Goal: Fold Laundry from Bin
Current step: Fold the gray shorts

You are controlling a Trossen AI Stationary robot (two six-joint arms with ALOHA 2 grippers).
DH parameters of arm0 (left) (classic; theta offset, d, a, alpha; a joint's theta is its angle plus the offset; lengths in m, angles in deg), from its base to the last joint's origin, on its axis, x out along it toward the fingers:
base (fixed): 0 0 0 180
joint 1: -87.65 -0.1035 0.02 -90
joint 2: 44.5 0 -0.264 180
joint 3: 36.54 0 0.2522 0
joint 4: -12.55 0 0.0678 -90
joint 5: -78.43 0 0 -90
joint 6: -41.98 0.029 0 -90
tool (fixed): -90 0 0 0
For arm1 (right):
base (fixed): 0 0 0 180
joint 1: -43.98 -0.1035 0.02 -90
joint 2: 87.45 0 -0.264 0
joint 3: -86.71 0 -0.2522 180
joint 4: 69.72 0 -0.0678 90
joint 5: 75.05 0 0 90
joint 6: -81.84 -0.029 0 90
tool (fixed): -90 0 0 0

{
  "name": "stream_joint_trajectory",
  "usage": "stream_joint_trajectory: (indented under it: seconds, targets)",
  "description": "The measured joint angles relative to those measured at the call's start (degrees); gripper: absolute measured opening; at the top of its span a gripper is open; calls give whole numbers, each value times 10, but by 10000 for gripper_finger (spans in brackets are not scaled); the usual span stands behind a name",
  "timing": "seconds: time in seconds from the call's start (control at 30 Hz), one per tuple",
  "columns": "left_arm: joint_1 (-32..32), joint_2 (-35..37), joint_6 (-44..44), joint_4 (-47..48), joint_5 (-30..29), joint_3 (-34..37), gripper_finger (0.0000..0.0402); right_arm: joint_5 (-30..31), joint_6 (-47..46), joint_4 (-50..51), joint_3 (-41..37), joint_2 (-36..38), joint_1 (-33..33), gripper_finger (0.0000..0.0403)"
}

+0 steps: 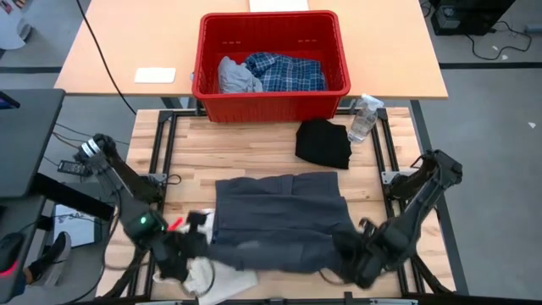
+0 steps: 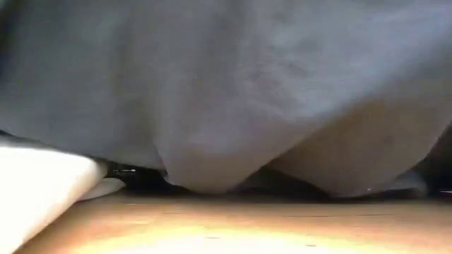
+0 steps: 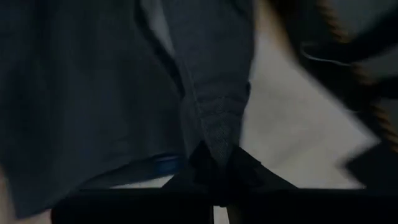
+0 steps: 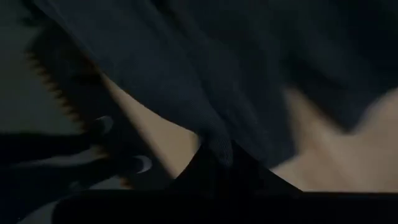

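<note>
A dark grey garment [image 1: 279,216] lies spread on the wooden table, its far part flat and its near edge raised. My left gripper [image 1: 197,229] is shut on the garment's near left corner, and my right gripper [image 1: 345,247] is shut on its near right corner. In the low view the raised cloth [image 2: 226,92] sags between the two holds, just above the tabletop. The red bin [image 1: 203,85] stands on the far table and holds a blue-and-white plaid shirt [image 1: 288,72] and a light grey piece [image 1: 237,78]. My left gripper pinches a bunched fold of the garment's near left edge [image 3: 217,134] between its two fingers, coming from above and slanting down. The cloth runs away from the fingers toward the table. My right gripper pinches a gathered bit of the near right edge [image 4: 217,144] between its two fingers, pointing steeply down. That corner is lifted clear of the table, and the cloth between the two holds hangs slack.
A folded black garment [image 1: 323,141] lies at the far right of the table, with a clear water bottle [image 1: 364,117] beside it. A cream cloth [image 1: 216,280] lies at the near edge under the left gripper. A white card [image 1: 155,74] lies left of the bin.
</note>
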Motion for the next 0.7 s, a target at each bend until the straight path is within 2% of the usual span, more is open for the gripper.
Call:
stream_joint_trajectory:
  seconds: [0.2,0.4,0.57,0.7]
  targets:
    - [-114,29,8,139,-32,0,13,14,91,137,0,32,87,16]
    - [-271,32,99,160,-18,0,13,29,284,157,-37,59,227,16]
    - [-400,32,136,149,53,7,13,28,423,124,-122,91,355,16]
    - [-471,32,146,127,136,46,13,-17,519,6,-205,129,446,16]
